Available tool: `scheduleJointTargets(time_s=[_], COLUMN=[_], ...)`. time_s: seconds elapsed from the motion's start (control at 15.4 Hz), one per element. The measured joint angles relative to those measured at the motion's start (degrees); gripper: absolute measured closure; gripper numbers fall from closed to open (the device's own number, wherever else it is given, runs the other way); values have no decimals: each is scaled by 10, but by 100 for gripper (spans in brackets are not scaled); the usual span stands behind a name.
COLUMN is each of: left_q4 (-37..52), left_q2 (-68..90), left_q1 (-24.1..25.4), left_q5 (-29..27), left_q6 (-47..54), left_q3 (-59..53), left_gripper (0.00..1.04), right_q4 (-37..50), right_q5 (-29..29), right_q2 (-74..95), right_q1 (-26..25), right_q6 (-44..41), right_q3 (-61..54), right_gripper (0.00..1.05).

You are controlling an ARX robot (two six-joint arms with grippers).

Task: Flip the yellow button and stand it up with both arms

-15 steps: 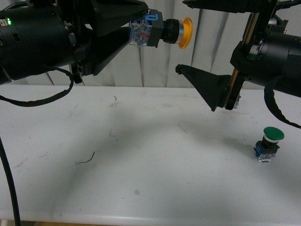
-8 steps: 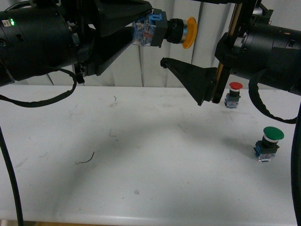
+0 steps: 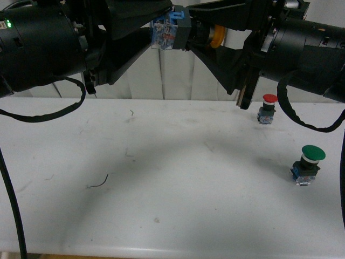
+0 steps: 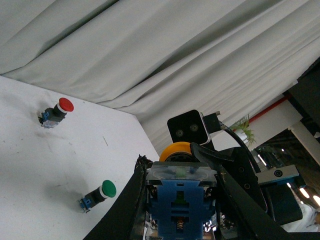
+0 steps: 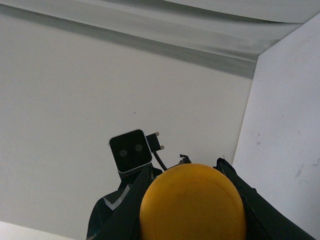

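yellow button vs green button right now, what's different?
Yellow button is in the air, lying sideways; green button stands cap-up on the table. Yellow button is gripped at its base by the left hand, with the right hand around its cap; green button is untouched. Caps: orange-yellow versus green. Both have a round cap on a blue-and-clear base.

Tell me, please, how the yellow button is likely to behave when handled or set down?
Probably rigid and light: the yellow button looks like small hard plastic. Laid sideways, its round cap may let it roll; the flat block base seems steadier.
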Motion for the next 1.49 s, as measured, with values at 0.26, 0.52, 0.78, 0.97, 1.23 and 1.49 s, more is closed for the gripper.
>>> scheduleJointTargets(time_s=[0.26, 0.52, 0.78, 0.97, 1.23, 1.49], left_q4=[-2, -2, 1, -45, -231, -325], left_q2=[0, 0, 0, -41, -221, -323], left_q1=[0, 0, 9, 70, 141, 136], left_q5=[0, -2, -2, 4, -34, -65], left_q6=[0, 0, 0, 14, 160, 257], left_q3=[0, -3, -4, -26, -114, -151], left_gripper=[73, 26, 7, 7, 7, 7], right_q4=[0, 5, 5, 5, 4, 5], right_q5=[-1, -7, -7, -2, 12, 12], right_q2=[0, 0, 0, -1, -1, -1], right_q1=[0, 0, -4, -20, -27, -26], right_q6=[0, -1, -1, -3, -13, -14], right_q3=[0, 0, -1, -7, -7, -6], right_gripper=[70, 70, 70, 70, 70, 70])
